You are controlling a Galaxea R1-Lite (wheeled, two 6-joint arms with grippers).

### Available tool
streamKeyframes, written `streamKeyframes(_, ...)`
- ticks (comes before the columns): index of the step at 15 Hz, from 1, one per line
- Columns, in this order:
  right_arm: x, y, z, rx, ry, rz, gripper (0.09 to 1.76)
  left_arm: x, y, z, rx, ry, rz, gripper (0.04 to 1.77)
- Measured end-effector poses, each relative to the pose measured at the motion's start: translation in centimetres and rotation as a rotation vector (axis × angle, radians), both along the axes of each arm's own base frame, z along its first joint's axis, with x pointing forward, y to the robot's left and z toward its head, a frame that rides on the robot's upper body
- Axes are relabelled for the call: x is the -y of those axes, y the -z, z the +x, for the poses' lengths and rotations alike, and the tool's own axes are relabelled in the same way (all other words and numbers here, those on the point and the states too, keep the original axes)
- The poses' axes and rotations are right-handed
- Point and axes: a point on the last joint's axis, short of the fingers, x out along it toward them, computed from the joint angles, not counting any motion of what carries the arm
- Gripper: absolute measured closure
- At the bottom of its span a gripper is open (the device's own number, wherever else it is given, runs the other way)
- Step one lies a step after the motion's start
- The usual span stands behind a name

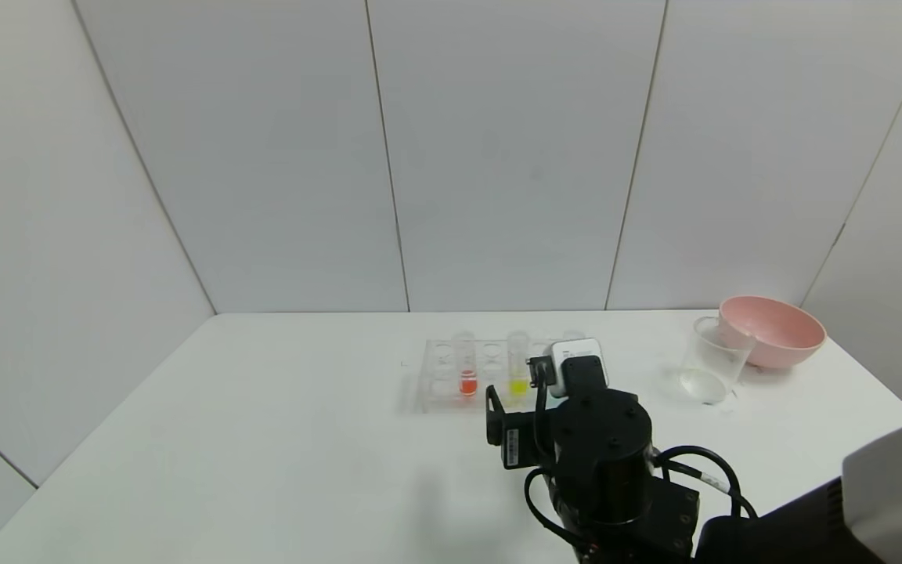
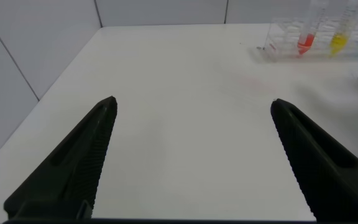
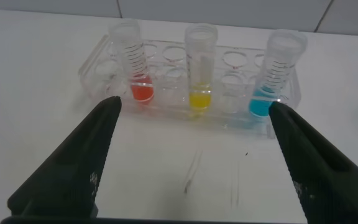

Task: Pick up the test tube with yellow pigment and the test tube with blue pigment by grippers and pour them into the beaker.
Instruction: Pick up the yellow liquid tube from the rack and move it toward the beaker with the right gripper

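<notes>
Clear glossy plastic rack; matt white table; bowl perhaps plastic.

Pink bowl at right on white table; orange-red tube upright in clear rack, centre frame.

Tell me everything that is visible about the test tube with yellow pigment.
The test tube with yellow pigment is a slim, clear tube that looks like plastic, with printed graduation marks and an open, lidless top. A small amount of bright yellow liquid sits at its bottom. It stands upright in the middle of the clear rack, between the orange-red tube and the blue tube. Only the rack touches it; the right gripper faces it with jaws open, still apart.
</notes>
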Motion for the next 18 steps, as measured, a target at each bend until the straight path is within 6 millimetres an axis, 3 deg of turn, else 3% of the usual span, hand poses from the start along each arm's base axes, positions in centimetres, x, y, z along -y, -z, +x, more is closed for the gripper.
streamKeyframes(9, -2.2, 1.7, 4.2, 0.007, 0.065, -0.012, 0.14, 0.0, 0.0, 0.0, 0.000, 0.000, 0.000, 0.05)
streamKeyframes(18, -1.8, 3.1, 9.8, 0.037, 0.107, -0.041, 0.14, 0.0, 0.0, 0.0, 0.000, 0.000, 0.000, 0.05)
